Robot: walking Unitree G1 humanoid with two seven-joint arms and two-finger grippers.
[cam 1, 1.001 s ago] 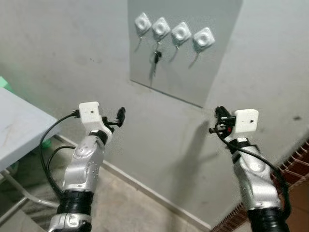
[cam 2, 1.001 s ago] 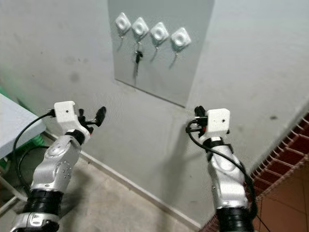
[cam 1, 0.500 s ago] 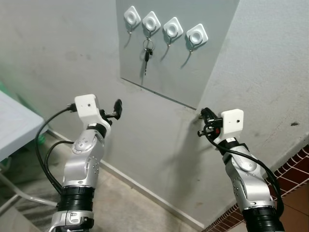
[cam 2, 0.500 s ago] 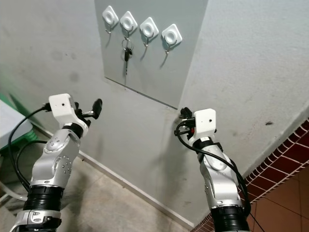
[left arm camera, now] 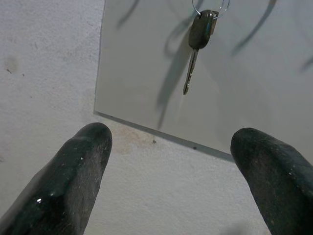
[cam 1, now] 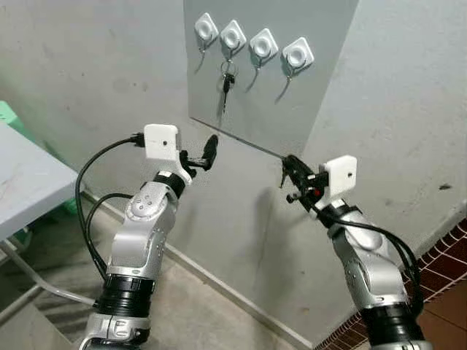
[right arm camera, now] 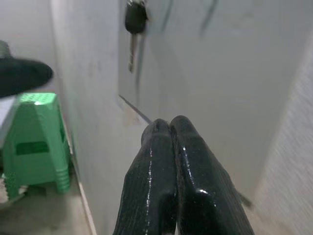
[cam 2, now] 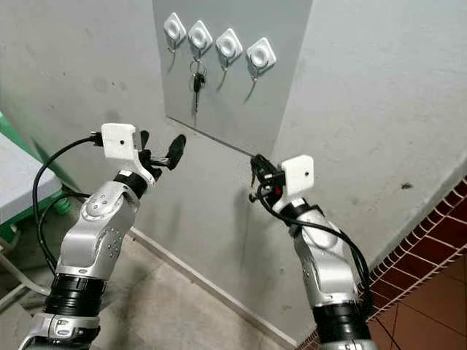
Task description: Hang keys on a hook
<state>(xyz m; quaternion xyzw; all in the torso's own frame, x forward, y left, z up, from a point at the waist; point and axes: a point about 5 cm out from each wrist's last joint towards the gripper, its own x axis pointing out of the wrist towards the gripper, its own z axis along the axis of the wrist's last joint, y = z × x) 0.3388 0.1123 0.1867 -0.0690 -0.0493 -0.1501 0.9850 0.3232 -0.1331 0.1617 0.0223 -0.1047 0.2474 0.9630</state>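
Observation:
A grey panel (cam 1: 321, 95) on the wall carries a row of white hooks. From the second hook from the left (cam 1: 233, 34) hangs a dark-headed key on its ring (cam 1: 227, 79), apart from both grippers. My left gripper (cam 1: 201, 155) is raised just below the panel's lower left edge, open, with nothing between its fingers; its wrist view looks up at the key (left arm camera: 200, 34). My right gripper (cam 1: 286, 173) is held up under the panel's lower right part, shut on a second key, its fingertips (right arm camera: 168, 128) pressed together. The key (right arm camera: 134, 19) also appears in the right wrist view.
A grey table (cam 1: 22, 189) stands at the left with a green stool (right arm camera: 36, 137) beneath it. Red brick tiling (cam 1: 445, 270) runs along the lower right. The wall meets the concrete floor (cam 1: 197, 313) close in front of me.
The view has shifted. My left gripper has risen and moved right toward the panel's lower edge; my right gripper has moved left and closer to the wall. The key stays on its hook.

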